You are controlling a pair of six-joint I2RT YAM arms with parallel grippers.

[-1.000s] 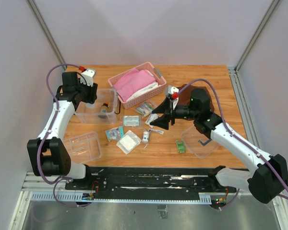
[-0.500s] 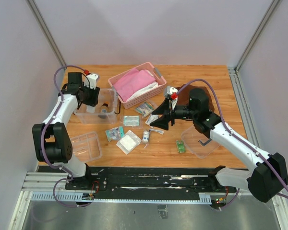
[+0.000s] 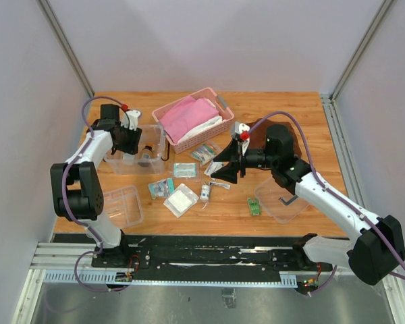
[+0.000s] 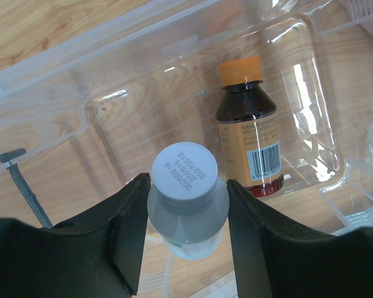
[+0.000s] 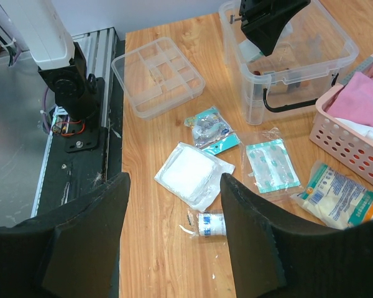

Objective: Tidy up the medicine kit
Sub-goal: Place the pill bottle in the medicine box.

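Wooden table (image 3: pixel 310 121): left gripper (image 4: pixel 186 184) clamps grey-capped bottle (image 4: pixel 185 214) over clear box (image 4: pixel 143 118); right gripper (image 5: pixel 174 186) parted, seemingly empty.

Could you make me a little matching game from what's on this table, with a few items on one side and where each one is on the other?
Things:
1. grey-capped bottle
2. orange-capped bottle
3. pink cloth

Places:
a. in the pink basket
b. lying in the clear box
c. held by the left gripper

Pairs: 1-c, 2-b, 3-a
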